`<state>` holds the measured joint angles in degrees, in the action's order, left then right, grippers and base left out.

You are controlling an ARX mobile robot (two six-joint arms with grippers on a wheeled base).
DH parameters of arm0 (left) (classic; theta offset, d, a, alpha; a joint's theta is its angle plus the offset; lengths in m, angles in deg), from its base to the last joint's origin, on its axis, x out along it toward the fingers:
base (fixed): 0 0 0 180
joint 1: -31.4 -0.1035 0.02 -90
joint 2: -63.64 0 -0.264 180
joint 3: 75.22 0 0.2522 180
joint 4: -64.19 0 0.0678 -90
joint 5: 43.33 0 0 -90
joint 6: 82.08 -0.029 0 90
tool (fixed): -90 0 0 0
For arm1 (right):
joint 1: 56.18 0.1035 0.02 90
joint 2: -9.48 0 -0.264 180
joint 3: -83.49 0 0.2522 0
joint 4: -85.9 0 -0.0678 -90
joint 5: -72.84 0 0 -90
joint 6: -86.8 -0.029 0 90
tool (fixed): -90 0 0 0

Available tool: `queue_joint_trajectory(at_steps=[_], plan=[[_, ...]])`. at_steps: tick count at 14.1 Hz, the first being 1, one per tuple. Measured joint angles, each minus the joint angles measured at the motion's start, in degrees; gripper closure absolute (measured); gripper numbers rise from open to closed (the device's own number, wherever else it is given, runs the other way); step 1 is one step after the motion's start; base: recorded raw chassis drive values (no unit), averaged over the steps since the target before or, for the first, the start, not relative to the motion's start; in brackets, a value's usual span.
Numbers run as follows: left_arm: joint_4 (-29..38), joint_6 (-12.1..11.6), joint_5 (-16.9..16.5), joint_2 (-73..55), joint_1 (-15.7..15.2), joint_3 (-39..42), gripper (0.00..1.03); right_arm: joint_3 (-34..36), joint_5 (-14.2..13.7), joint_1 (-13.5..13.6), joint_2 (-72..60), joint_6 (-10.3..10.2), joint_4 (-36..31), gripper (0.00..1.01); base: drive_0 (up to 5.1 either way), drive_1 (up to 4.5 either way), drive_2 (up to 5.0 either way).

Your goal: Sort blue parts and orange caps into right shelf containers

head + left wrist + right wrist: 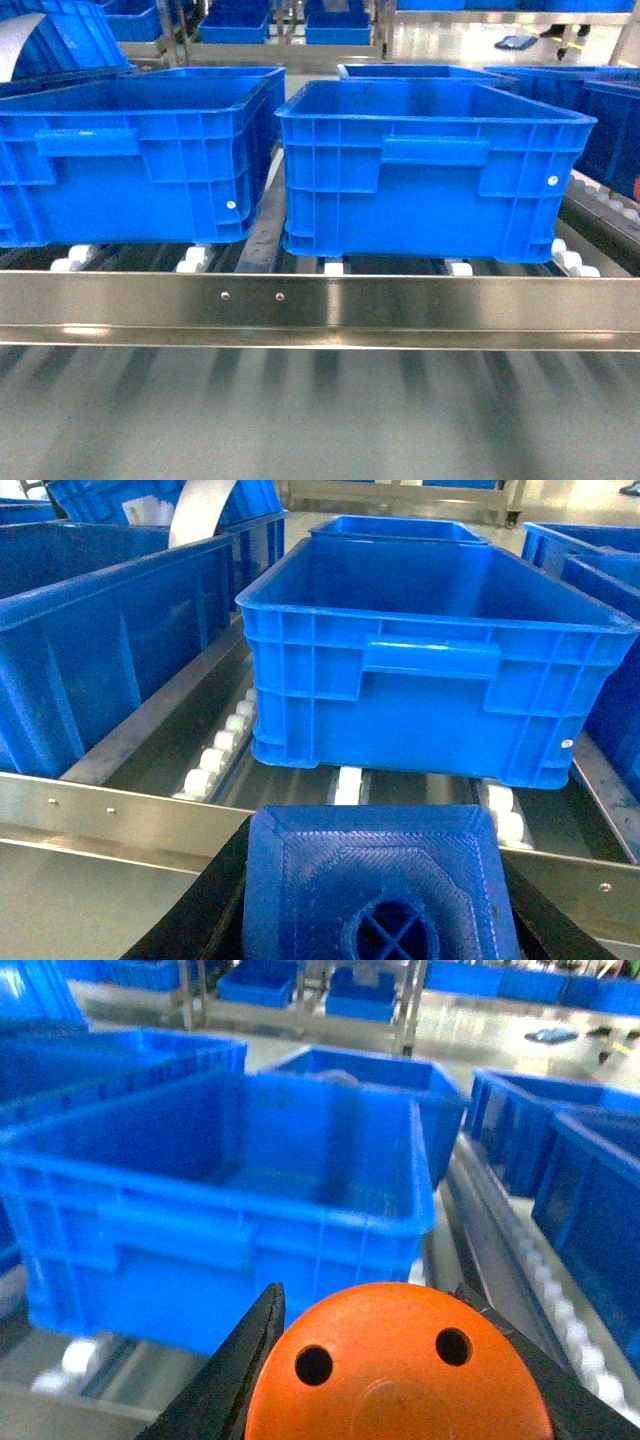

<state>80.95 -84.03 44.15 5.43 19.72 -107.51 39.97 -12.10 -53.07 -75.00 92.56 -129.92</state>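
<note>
Roller shelf (320, 300) with steel front rail carries big blue crates side by side, open tops up, ready to take dropped parts. Left claw (375, 900) clamped on blue part (375, 880), black jaws flanking it; crate (440, 680) lies ahead of claw, just past rail. Right claw (395, 1380) clamped on orange cap (395, 1370), holed flat top facing camera; same crate (220, 1200) ahead, slightly left. Neither claw shows in head view. Judgement: left load held still, short of rim; right claw moving fast, about to release cap.
</note>
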Motion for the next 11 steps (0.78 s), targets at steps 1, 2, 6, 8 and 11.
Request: queue_joint_trajectory(at_steps=[1, 2, 6, 8, 11], plan=[[0.0, 0.0, 0.0, 0.0, 0.0, 0.0, 0.58, -5.0, -0.6, 0.7, -2.0, -0.8, -1.4, 0.58, 0.0, 0.00, 0.0], [0.0, 0.0, 0.0, 0.0, 0.0, 0.0, 0.58, -9.6, -1.1, 1.1, -4.6, -1.6, -1.6, 0.58, 0.0, 0.00, 0.0], [0.0, 0.0, 0.0, 0.0, 0.0, 0.0, 0.58, -33.9, -4.1, 3.1, -21.5, -2.2, 4.8, 0.50, 0.0, 0.00, 0.0], [0.0, 0.0, 0.0, 0.0, 0.0, 0.0, 0.58, -39.2, -3.8, 3.2, -25.2, -2.7, 7.2, 0.43, 0.0, 0.00, 0.0], [0.0, 0.0, 0.0, 0.0, 0.0, 0.0, 0.58, -44.2, -3.8, 3.1, -29.8, -4.8, 8.7, 0.09, 0.0, 0.00, 0.0]])
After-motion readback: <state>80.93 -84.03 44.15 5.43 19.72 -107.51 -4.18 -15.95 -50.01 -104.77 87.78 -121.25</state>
